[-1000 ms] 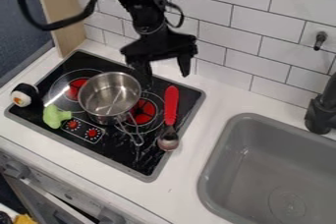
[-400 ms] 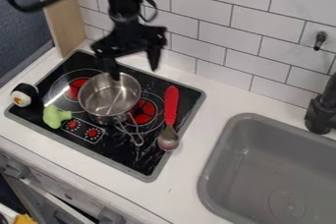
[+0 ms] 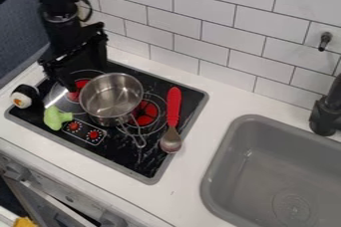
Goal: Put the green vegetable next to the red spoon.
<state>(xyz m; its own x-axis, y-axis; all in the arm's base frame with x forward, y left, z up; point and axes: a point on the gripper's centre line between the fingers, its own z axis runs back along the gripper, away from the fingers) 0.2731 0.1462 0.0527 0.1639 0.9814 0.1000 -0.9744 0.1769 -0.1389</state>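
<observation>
The black gripper (image 3: 85,75) hangs over the back left of the stove, up and to the right of the green vegetable, with its fingers apart and nothing seen between them. The green vegetable (image 3: 56,117) lies on the stove's left part, beside the control knobs. On the right side of the stove rests the red spoon (image 3: 173,107), its red handle toward the wall and its metal bowl toward the front.
A metal pot (image 3: 111,96) stands mid-stove between vegetable and spoon, its handle pointing frontward. A sushi-like toy (image 3: 25,96) sits at the stove's left corner. The grey sink (image 3: 266,166) is at the right, and a tiled wall (image 3: 220,37) runs behind.
The gripper has moved left, from behind and above the pot to the stove's back left, and now hangs closer to the vegetable. Vegetable, spoon and pot have stayed where they were.
</observation>
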